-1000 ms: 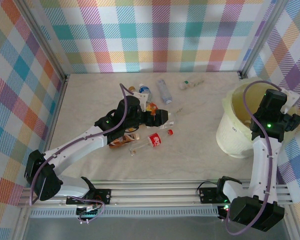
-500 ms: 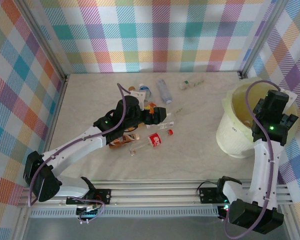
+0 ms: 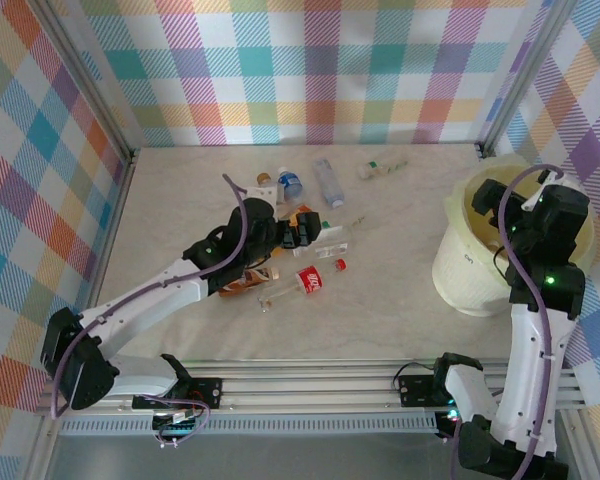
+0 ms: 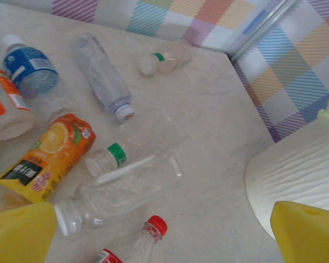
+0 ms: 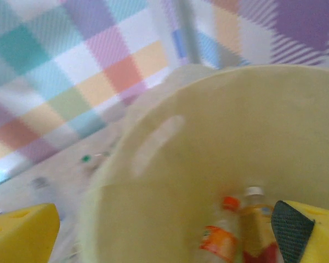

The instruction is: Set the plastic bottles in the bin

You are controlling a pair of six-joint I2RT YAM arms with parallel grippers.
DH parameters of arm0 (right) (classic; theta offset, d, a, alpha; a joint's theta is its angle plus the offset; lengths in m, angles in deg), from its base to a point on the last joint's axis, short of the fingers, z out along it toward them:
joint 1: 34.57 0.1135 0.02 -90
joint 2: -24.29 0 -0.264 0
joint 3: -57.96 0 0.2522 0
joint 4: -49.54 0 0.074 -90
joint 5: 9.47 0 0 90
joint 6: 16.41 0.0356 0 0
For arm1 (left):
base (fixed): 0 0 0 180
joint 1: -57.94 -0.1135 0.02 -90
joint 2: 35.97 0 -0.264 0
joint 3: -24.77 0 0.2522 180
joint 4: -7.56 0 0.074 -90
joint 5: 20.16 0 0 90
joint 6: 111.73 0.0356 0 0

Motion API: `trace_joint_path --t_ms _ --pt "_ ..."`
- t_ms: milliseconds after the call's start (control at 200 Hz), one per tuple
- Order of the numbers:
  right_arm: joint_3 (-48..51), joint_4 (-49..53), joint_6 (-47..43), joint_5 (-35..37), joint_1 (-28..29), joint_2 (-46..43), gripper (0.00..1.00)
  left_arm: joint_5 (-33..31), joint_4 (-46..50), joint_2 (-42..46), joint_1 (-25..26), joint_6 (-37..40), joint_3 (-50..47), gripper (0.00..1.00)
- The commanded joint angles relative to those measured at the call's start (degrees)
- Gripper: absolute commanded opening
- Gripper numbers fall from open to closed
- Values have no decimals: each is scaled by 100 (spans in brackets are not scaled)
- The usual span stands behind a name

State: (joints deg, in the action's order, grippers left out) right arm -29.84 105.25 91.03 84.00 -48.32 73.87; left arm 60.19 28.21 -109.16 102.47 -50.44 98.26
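Marble table [image 3: 180, 200]; left arm [image 3: 150, 295] stretched over bottles [image 3: 308, 281], right arm [image 3: 530, 340] above bin [image 3: 460, 260]; both jaws open.

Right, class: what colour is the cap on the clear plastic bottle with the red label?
Red cap; clearest in the left wrist view.

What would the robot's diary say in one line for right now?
left gripper: open, over table bottles | right gripper: open, over bin | bin: holds bottles

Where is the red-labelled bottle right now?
Top view: the red-labelled bottle lies on the table left of centre, just on the near side of the left gripper.
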Motion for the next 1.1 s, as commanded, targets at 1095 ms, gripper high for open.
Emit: trace_joint_path --t_ms 1095 --pt "337 -1475 16 -228 4065 1311 100 -1654 3493 1235 -694 -3450 -1123 100"
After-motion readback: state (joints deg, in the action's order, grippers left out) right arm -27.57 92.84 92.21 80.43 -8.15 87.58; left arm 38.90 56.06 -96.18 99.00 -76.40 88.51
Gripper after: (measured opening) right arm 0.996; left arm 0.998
